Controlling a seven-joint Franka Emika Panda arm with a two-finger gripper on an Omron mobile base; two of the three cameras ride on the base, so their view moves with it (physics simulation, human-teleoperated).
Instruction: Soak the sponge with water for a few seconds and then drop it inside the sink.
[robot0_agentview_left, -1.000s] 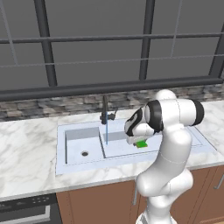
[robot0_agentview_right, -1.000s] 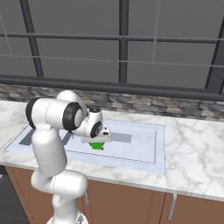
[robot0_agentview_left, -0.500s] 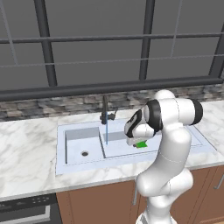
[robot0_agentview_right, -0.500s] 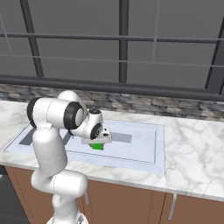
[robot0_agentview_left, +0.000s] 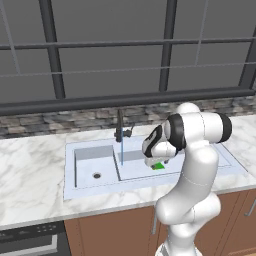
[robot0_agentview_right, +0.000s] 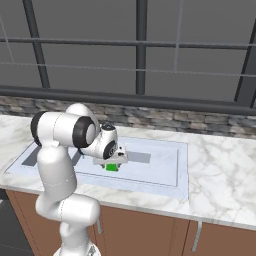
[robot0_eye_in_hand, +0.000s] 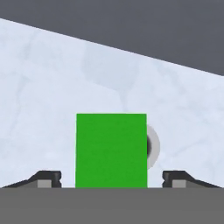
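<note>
The green sponge (robot0_eye_in_hand: 111, 151) sits between my gripper's (robot0_eye_in_hand: 111, 180) two fingertips, with a clear gap on each side, so the gripper is open and not touching it. In the base views the sponge (robot0_agentview_left: 159, 166) (robot0_agentview_right: 112, 167) shows just under the gripper (robot0_agentview_left: 155, 161) (robot0_agentview_right: 113, 160), low over the wider basin of the sink (robot0_agentview_left: 222, 159) (robot0_agentview_right: 172, 172). A thin blue stream of water (robot0_agentview_left: 121, 152) runs from the black faucet (robot0_agentview_left: 120, 128), to the left of the sponge and apart from it. A dark round drain (robot0_eye_in_hand: 151, 147) peeks out behind the sponge's right edge.
The smaller left basin has its own drain (robot0_agentview_left: 96, 175). Marble counter (robot0_agentview_left: 30, 175) (robot0_agentview_right: 220, 175) surrounds the sink, with a stone backsplash and a window behind. Wooden cabinet fronts (robot0_agentview_right: 145, 230) lie below the counter edge.
The fingers have spread away from the sponge, which they held shut a moment ago. The arm has stayed almost still over the wider basin.
</note>
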